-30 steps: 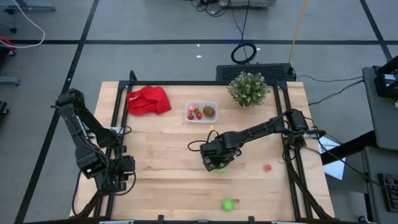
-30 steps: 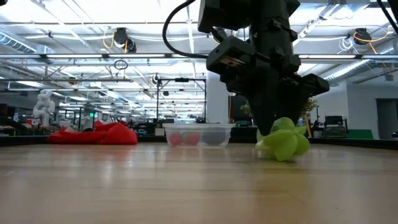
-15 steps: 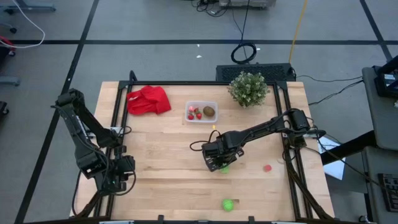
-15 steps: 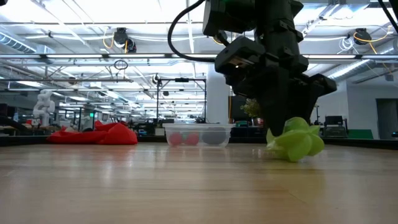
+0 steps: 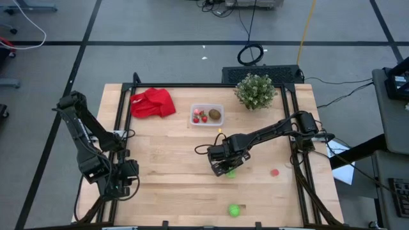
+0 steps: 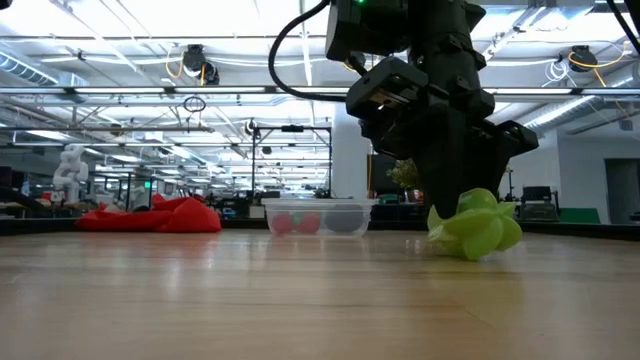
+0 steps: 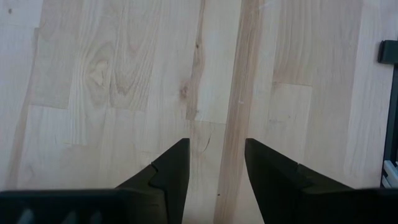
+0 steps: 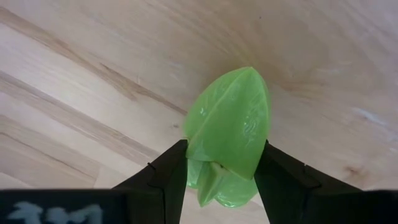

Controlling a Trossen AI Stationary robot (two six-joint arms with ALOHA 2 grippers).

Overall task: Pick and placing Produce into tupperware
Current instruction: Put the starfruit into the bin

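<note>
Wooden planks make the table (image 5: 166,140), and from above the right gripper (image 5: 223,168) sits near its middle, closed on a ridged green piece (image 5: 229,171) that shows just under the dark wrist; I judge it is held low so that the grasp is sure before lifting. The tupperware (image 5: 207,115) lies at about 11 o'clock from this gripper, a short way off, already with two red pieces (image 5: 200,117) and a brown oval (image 5: 215,115) inside. Between gripper and container the wood is bare, so the path looks open; the potted plant (image 5: 255,91) at 1 o'clock and the red cloth (image 5: 153,103) at 10 o'clock stand aside from it. One red piece (image 5: 275,172) waits at 3 o'clock and a round green piece (image 5: 234,209) at 6 o'clock near the front edge. The left gripper (image 5: 125,181) rests near the left front corner, well apart. In the low view the green piece (image 6: 475,227) is touching or almost touching the table under the right gripper (image 6: 455,215), and the tupperware (image 6: 318,216) stands behind, its low wall easy to clear. In the left wrist view the left gripper (image 7: 215,163) has its fingers somewhat apart with only wood between. In the right wrist view the fingers (image 8: 165,180) press both sides of the green piece (image 8: 229,130), which fills the gap between them.
</note>
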